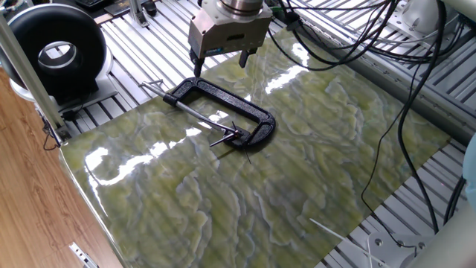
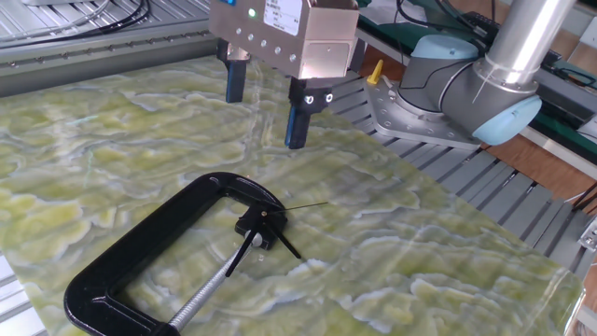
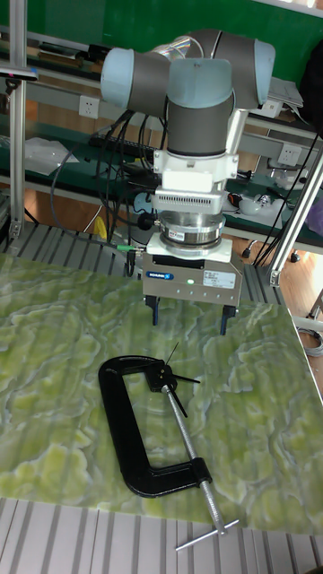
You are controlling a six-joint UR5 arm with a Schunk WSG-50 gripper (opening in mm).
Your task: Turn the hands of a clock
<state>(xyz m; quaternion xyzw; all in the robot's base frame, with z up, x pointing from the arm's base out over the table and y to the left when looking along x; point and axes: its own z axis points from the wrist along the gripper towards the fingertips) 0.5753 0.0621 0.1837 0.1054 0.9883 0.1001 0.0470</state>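
Observation:
The hands (image 2: 277, 222) are three thin black pointers joined at a small hub, held in the jaw of a black C-clamp (image 2: 149, 250) that lies flat on the green marbled mat. They also show in the one fixed view, hands (image 1: 233, 135) and C-clamp (image 1: 223, 99), and in the tall view, hands (image 3: 171, 373) and C-clamp (image 3: 113, 421). My gripper (image 2: 266, 110) hangs open above the mat just beyond the clamp's curved back, with nothing between its fingers. It is clear of the clamp, as the fixed and tall views show.
A black round drum (image 1: 56, 46) stands off the mat at the far left. Cables (image 1: 387, 52) trail across the slatted table on the right. The arm's base (image 2: 448, 93) sits behind the mat. A thin white rod (image 1: 327, 231) lies near the front corner.

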